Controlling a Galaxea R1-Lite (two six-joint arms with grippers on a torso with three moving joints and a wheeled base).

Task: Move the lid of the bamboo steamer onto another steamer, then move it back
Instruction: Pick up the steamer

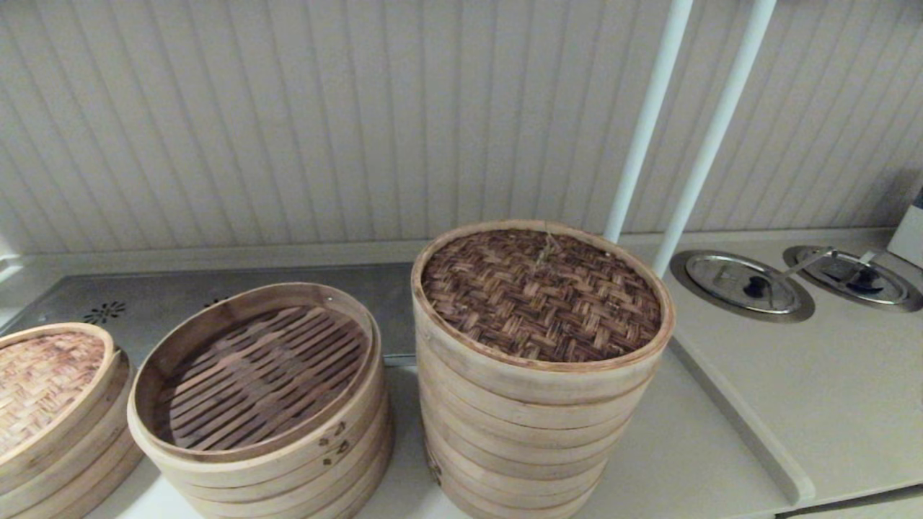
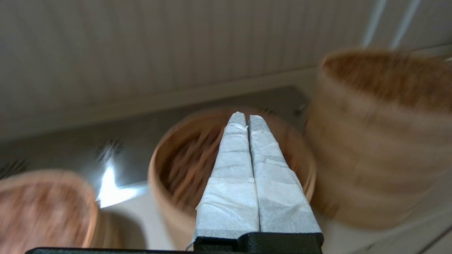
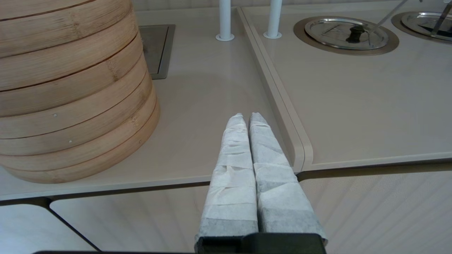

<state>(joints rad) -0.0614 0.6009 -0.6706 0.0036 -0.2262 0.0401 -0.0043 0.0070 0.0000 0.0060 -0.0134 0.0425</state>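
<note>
The bamboo steamer lid (image 1: 541, 295), dark brown herringbone weave in a pale hoop, lies on top of the tall stack of pale steamer rings (image 1: 519, 432) at the centre, hiding its inside. Neither gripper shows in the head view. In the left wrist view my left gripper (image 2: 247, 118) is shut and empty, held in front of the shorter open steamer (image 2: 159, 169), with the tall stack (image 2: 374, 141) to one side. In the right wrist view my right gripper (image 3: 247, 116) is shut and empty above the counter's front edge, apart from the tall stack (image 3: 70, 88).
The shorter steamer with a slatted floor (image 1: 288, 461) stands left of the tall stack. A stack with a paler tan lid (image 1: 43, 382) is at the far left. Two white poles (image 1: 649, 108), round metal covers (image 1: 743, 285) and a raised counter edge (image 1: 743, 425) lie to the right.
</note>
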